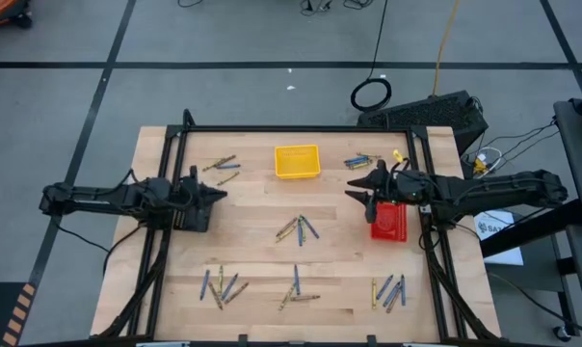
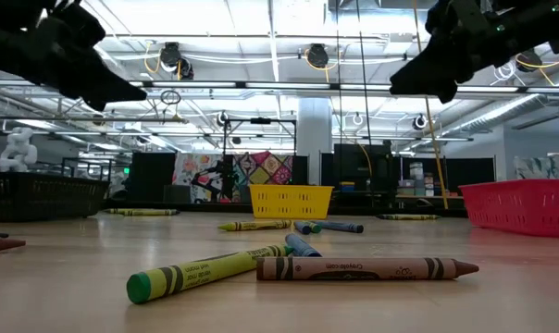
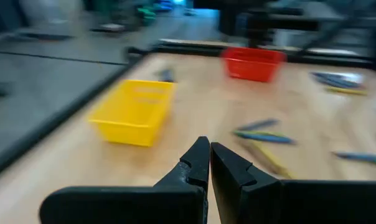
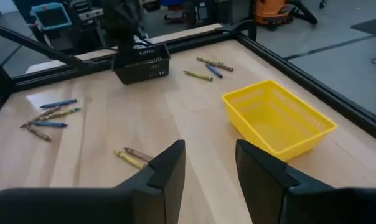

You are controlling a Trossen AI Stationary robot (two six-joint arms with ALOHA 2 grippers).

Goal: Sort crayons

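Several clusters of crayons [image 1: 298, 228] lie scattered over the wooden table [image 1: 252, 251], none in the yellow tray [image 1: 298, 161], red tray [image 1: 388, 221] or black tray [image 1: 195, 216]; left gripper [image 1: 220, 194] hovers empty, fingers together; right gripper [image 1: 351, 188] hovers empty, fingers spread.

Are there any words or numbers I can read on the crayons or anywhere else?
Brown crayon at the front in the low view: dark print runs along its wrapper, too small to read.
Yellow-green crayon beside it: print on its wrapper, too blurred to read.
White paper off the table's right edge in the high view: dark letters, too small to read.
Nothing else carries readable text.
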